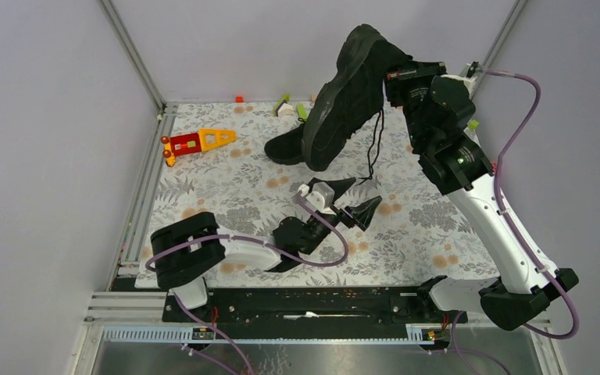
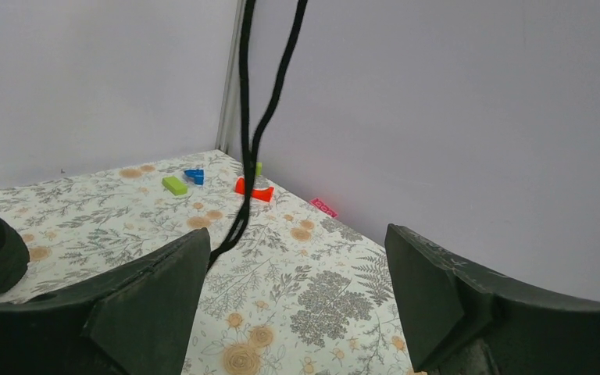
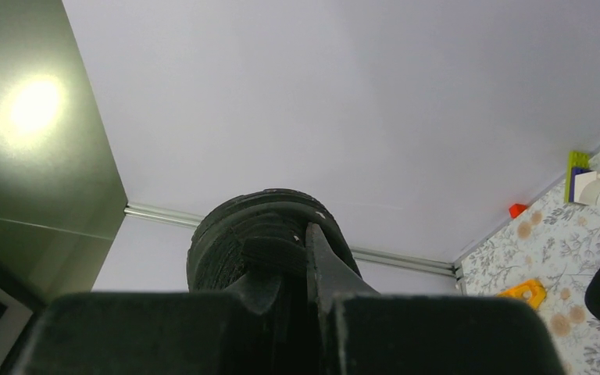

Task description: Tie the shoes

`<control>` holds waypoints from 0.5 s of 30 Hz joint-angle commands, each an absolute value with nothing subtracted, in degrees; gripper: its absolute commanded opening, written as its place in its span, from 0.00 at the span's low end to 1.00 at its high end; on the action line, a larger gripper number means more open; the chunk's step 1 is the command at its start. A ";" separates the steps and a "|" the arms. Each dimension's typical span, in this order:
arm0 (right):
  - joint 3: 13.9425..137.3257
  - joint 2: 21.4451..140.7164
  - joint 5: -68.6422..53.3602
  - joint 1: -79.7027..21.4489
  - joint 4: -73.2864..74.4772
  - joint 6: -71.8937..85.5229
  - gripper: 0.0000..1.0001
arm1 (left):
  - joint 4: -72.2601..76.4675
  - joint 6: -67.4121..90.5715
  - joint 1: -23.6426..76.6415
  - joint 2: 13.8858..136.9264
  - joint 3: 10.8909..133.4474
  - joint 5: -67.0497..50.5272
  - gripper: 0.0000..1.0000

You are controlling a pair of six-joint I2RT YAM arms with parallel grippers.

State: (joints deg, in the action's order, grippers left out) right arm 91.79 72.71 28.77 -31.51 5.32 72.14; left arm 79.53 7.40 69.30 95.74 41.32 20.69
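Right gripper [image 1: 389, 76] clamps raised shoe [image 1: 351, 94], left gripper [image 1: 353, 199] gapes; blue block [image 2: 194, 176] seen only from left wrist

The raised shoe [image 1: 348, 94] hangs over the far middle of the bench [image 1: 203, 195], gripped by the right hand [image 1: 394, 78] on its right. The other shoe [image 1: 285, 147] lies on the bench below it, to the left. The laces [image 1: 373, 144] dangle down from the raised shoe, just behind the spread left hand [image 1: 357, 197]. A flat toy [image 1: 198, 142] lies at the far left.
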 commanded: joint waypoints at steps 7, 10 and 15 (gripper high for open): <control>97.35 68.03 27.31 -32.23 -1.65 77.96 0.00 | 83.23 8.65 66.20 101.34 49.81 18.74 0.78; 97.15 67.06 27.05 -32.21 -0.94 78.12 0.00 | 83.21 10.35 65.50 102.29 51.34 18.31 0.74; 96.09 65.85 26.06 -32.26 -0.49 79.72 0.00 | 83.23 9.93 65.47 103.89 54.23 17.08 0.74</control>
